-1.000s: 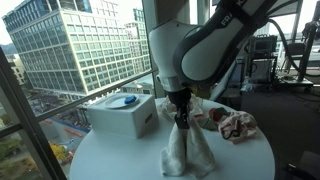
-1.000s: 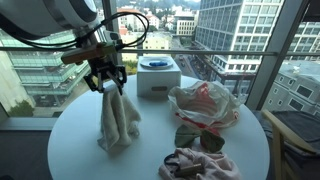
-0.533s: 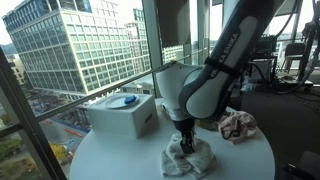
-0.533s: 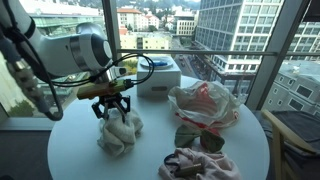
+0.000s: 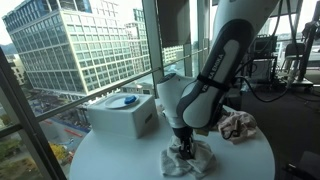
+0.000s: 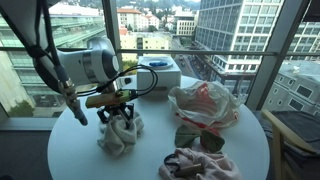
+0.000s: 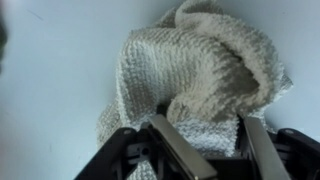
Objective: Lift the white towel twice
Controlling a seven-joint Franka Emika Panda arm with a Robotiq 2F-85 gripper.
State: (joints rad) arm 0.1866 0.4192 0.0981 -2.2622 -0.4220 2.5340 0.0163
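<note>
The white towel [image 5: 192, 161] lies bunched in a heap on the round white table [image 5: 110, 160]; it also shows in the other exterior view [image 6: 121, 136] and fills the wrist view [image 7: 200, 70]. My gripper [image 5: 183, 148] is down on top of the heap, also seen in an exterior view [image 6: 118, 112]. In the wrist view the gripper [image 7: 205, 122] has its two fingers spread wide apart, with folds of towel lying between them and not pinched.
A white box with a small blue object on top stands at the window side [image 6: 158, 75]. A crumpled plastic bag [image 6: 205, 105] and a reddish-white cloth [image 5: 237, 125] lie on the table [image 6: 70, 150] near its edge. Glass windows run behind the table.
A second ago the towel hung lifted from my gripper. It has come down with the gripper and now sits in a heap on the table, and the fingers stand apart.
</note>
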